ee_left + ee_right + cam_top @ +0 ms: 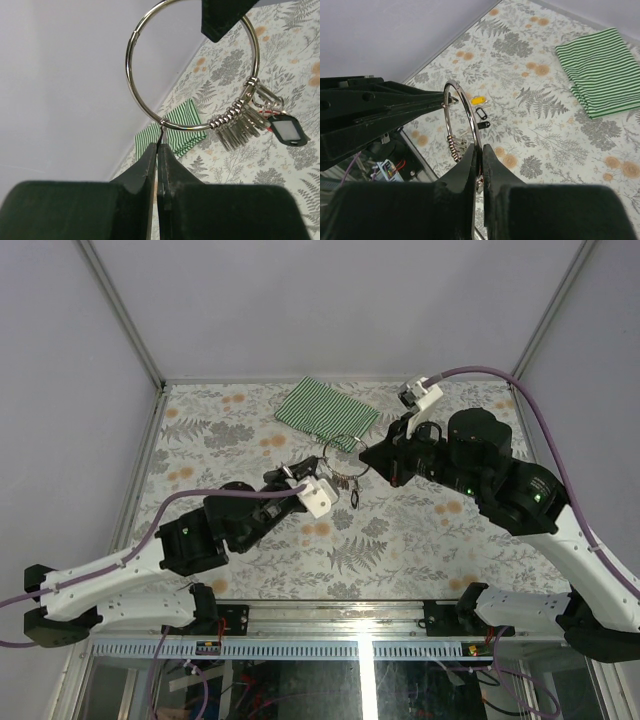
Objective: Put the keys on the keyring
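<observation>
Already my right gripper pinches the keyring and my left gripper (158, 150) a small key hanging on it, most keys (240, 127) threaded, while a yellow-tagged key (478, 100) and a black-tagged key (482, 117) lie loose on the table (560, 150).

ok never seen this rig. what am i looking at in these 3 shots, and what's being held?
Two robot arms stand side by side at the table's near edge. The wide shot comes from a fixed camera above and behind them; the other two come from cameras on each wrist, looking along that arm's own fingers.

The right gripper pinches a big silver ring, the keyring, lifted off the flowered table, and the left gripper a small key threaded on it. A row of silver keys and a black tag already hang on it.

On the table lie a green-and-white striped cloth and two small loose tags, one yellow, one black, too small to tell whether keys are attached.
</observation>
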Tool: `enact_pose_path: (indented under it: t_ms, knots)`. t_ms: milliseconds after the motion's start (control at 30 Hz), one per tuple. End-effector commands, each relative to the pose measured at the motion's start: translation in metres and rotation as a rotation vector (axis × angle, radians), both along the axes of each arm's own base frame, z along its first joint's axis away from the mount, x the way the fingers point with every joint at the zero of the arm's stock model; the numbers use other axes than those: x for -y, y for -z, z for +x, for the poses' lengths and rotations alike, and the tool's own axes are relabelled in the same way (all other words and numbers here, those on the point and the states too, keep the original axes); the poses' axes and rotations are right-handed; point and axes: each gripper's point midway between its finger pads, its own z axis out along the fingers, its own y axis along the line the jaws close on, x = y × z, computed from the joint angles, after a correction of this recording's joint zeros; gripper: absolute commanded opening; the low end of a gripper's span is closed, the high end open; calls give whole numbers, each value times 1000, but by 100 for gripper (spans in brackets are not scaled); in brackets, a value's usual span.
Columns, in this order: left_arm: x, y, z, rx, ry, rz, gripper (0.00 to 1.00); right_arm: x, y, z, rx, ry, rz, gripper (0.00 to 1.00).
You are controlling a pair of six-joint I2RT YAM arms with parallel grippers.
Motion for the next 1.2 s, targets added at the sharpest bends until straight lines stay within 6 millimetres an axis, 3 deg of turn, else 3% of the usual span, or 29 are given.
enact_pose_path:
  t_ms: [0,400,833,1167]
  knots:
    - [-18,-12,0,115,-17,18,0,-7,-12,-11,16,-72,45,6]
    - [-36,-23,2,274,-43,153,0,-25,-10,-36,-21,-244,82,13]
    - [-48,-44,-5,464,-29,222,0,-26,-28,-57,11,-335,163,22]
    - [-32,-35,-17,534,106,329,0,-10,-20,-40,38,-204,140,31]
